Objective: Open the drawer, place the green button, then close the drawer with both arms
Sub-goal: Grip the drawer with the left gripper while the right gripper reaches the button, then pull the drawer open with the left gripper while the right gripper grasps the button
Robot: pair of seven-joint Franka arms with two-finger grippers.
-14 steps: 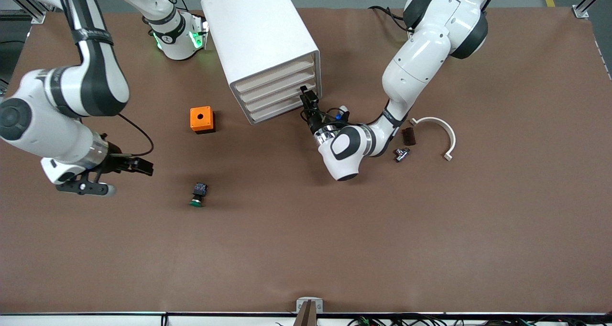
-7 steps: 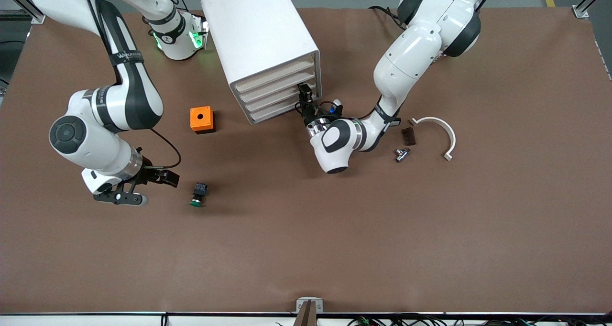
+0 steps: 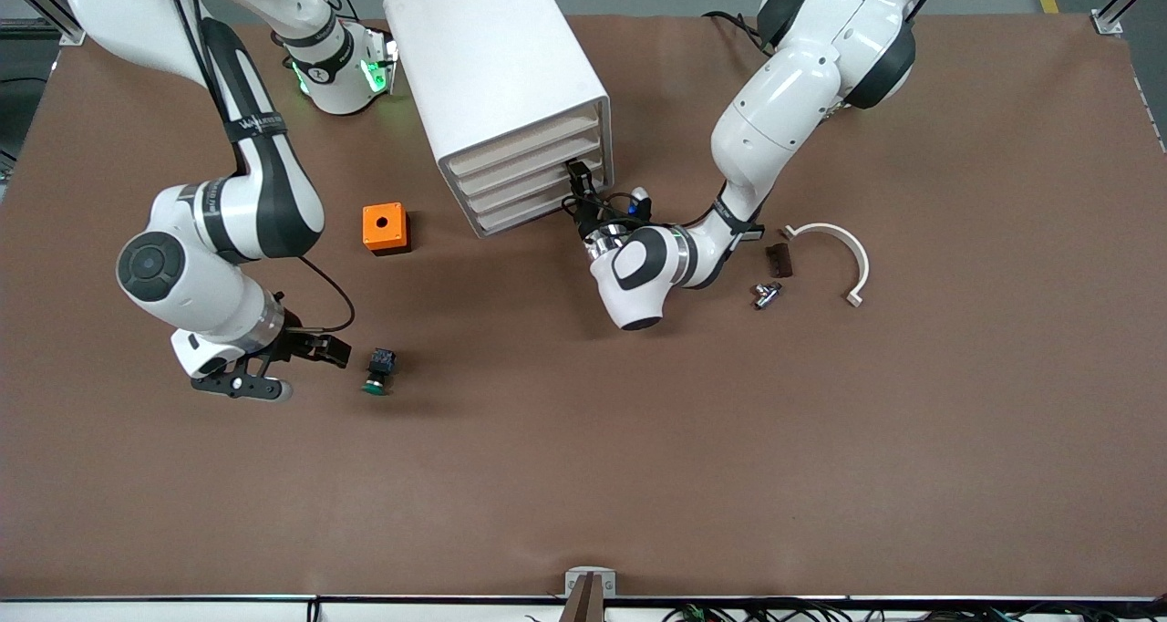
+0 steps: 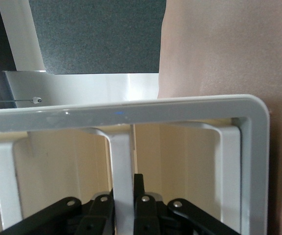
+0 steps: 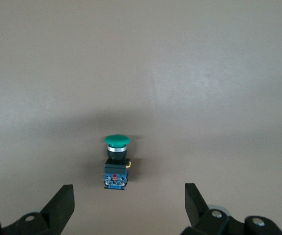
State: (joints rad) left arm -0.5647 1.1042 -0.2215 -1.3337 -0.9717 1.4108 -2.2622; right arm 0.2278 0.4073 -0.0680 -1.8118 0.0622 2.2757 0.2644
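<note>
The white cabinet [image 3: 497, 75] stands near the robots' bases, all four drawers shut. The lowest drawer [image 3: 527, 212] is at the foot of its front. My left gripper [image 3: 580, 179] is at the front's corner toward the left arm's end. In the left wrist view my left gripper [image 4: 124, 191] is shut on a white handle bar [image 4: 121, 152]; I cannot tell which drawer it belongs to. The green-capped button [image 3: 376, 372] lies on its side on the table. My right gripper [image 3: 330, 352] is open beside it. In the right wrist view the button [image 5: 116, 164] lies just ahead of my open right gripper [image 5: 128, 192].
An orange box with a hole [image 3: 385, 228] sits between the button and the cabinet. Toward the left arm's end lie a white curved piece [image 3: 851, 241], a small dark block [image 3: 778, 259] and a small metal part [image 3: 764, 294].
The right arm has come down a little and brought its open gripper closer to the button. The left gripper has moved in onto the cabinet's front.
</note>
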